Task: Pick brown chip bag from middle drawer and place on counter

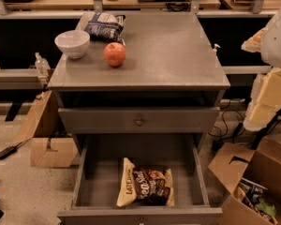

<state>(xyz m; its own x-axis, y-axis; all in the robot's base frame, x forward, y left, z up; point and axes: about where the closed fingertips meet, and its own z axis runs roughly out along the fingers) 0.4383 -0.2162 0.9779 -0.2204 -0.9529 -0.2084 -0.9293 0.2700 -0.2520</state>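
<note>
The brown chip bag [147, 187] lies flat in the open middle drawer [103, 170], near its front edge and a little right of centre. Its tan edge points left. The counter [173, 50] is the grey cabinet top above it. My gripper is in view. Its open cream fingers and white parts of my arm [274, 74] show at the right edge, beside the cabinet and well above the drawer.
On the counter's back left stand a red apple [114, 54], a white bowl [72, 43] and a blue-and-white snack bag [104, 26]. The upper drawer front [139, 121] with a knob is closed. Cardboard boxes sit on the floor at right [253, 182] and left [51, 151].
</note>
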